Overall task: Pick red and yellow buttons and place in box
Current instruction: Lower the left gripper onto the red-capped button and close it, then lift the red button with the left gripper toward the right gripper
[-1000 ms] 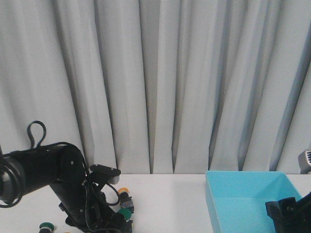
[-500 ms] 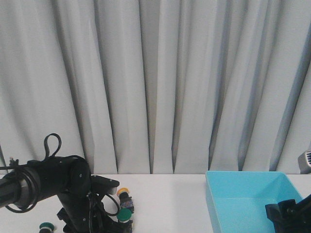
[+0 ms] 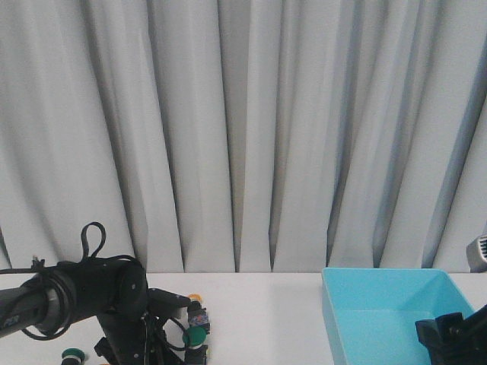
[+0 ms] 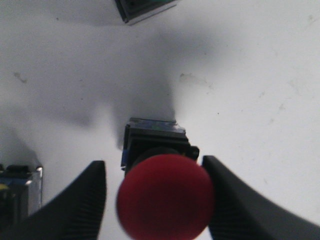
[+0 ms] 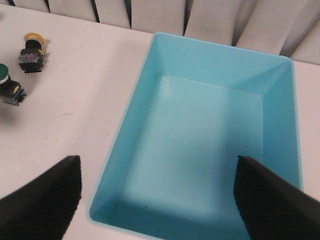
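In the left wrist view a red button (image 4: 166, 196) with a dark body stands on the white table. My left gripper (image 4: 154, 170) is open, a finger on each side of the red cap; a thin gap shows on one side. A yellow button (image 5: 33, 39) stands upright, also in the front view (image 3: 195, 298). The turquoise box (image 5: 131, 120) sits at the front right (image 3: 380, 300) and looks empty. My right gripper (image 5: 155, 200) is open wide and empty above the box's near end.
Green-capped buttons lie near the left arm (image 3: 195, 334) (image 3: 72, 354); one shows in the right wrist view (image 5: 5, 75). Other dark button bodies sit close to the left gripper (image 4: 142, 7) (image 4: 20, 185). Grey curtains hang behind the table.
My left arm has lowered and shifted a little right over the cluster of buttons. The right arm and the box have not moved.
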Available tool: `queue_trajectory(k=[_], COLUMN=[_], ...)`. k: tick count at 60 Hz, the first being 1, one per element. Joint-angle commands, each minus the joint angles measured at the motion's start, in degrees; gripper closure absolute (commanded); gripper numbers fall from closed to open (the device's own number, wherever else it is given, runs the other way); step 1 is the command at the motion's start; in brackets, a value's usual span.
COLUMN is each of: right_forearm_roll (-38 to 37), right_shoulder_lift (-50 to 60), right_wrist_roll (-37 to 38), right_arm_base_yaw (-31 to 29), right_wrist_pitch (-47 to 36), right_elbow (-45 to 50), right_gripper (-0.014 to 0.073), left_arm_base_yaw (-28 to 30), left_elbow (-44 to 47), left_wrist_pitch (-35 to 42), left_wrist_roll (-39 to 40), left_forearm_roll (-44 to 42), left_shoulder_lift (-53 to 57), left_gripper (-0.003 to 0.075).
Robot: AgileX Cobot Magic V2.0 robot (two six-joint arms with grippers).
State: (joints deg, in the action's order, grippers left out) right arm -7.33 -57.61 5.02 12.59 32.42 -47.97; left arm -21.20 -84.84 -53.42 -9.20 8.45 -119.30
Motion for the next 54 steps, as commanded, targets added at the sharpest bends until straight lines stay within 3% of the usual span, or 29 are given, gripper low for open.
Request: queue_trajectory(k=[1,12,18,28,34,54], right_forearm_roll=[-0.3,-0.3,-0.1,0.0,0.0,-0.1], right_shoulder_lift=[0.7,0.7,0.7,0.5,-0.7,-8.0], right_wrist_roll=[-0.4,-1.5,-7.8,-23.7,-28.6,-34.3], right_arm_base_yaw=[0.1,0.1,0.9,7.0,10.9,18.5], right_wrist_pitch=[-3.2,-3.3,-3.4,-5.8,-9.5,-23.1], right_elbow=[-2.1,-2.1,-2.1,-2.1,-2.1,-2.1], right_gripper=[0.0004,0.0005,0.0005,0.0005,0.0005,0.0005], left_arm_base_yaw=[-0.2,-0.2,-0.2,-0.3,-0.3,-0.4], left_elbow=[-1.6,-2.5,-5.1,-10.9,-14.1,-23.1], left_wrist_pitch=[1.0,1.2,-1.3,-7.5,-10.2,-16.3], left_wrist_roll=[-1.4,-4.0,-4.3,-6.8,-10.6,-25.5], left_forearm_roll=[1.1,1.2,1.1,2.3,6.9,40.2], left_shoulder_lift=[2.5,2.7,3.2,6.1,9.4,16.4], left_gripper=[0.0451,0.0660,0.0729,0.0727,0.0727,0.0726])
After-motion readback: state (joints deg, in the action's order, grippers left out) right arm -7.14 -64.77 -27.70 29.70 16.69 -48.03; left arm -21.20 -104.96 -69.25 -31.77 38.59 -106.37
